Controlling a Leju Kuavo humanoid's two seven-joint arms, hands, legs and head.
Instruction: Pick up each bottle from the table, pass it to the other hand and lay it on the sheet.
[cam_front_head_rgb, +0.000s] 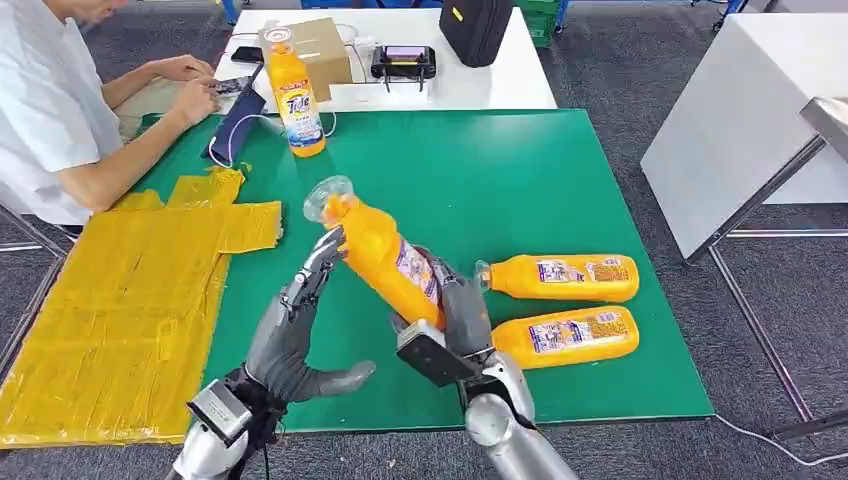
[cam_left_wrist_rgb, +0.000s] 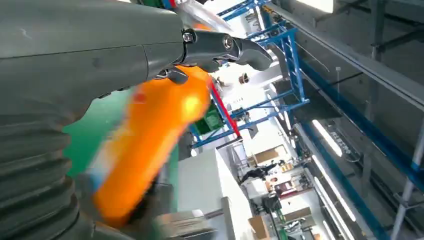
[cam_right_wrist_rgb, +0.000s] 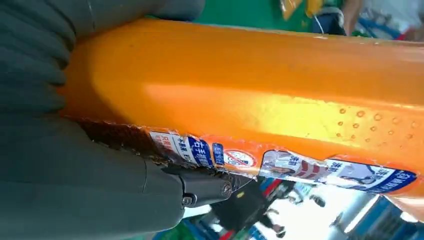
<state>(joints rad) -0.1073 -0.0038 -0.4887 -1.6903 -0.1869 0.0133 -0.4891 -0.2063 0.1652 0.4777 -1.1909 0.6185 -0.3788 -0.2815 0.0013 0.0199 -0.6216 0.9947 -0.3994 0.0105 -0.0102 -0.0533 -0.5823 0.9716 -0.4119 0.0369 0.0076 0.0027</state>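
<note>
Head view shows you the orange bottle (cam_front_head_rgb: 385, 260) tilted in the air, its base gripped by your right hand (cam_front_head_rgb: 455, 325) and its cap end leaning toward your left hand (cam_front_head_rgb: 295, 330). That left hand is spread, fingertips just touching the bottle's upper part near the neck, not yet closed on it. To pass it well, I judge you should wrap the left fingers fully around the body before the right hand lets go; the bottle looks smooth and could slip. Two more bottles (cam_front_head_rgb: 560, 278) lie on the green tabletop (cam_front_head_rgb: 560, 180) just beyond the right hand, and one bottle stands upright (cam_front_head_rgb: 293, 95) well ahead. The yellow sheet (cam_front_head_rgb: 120, 300) lies just outside the left hand, so the carry is short.
</note>
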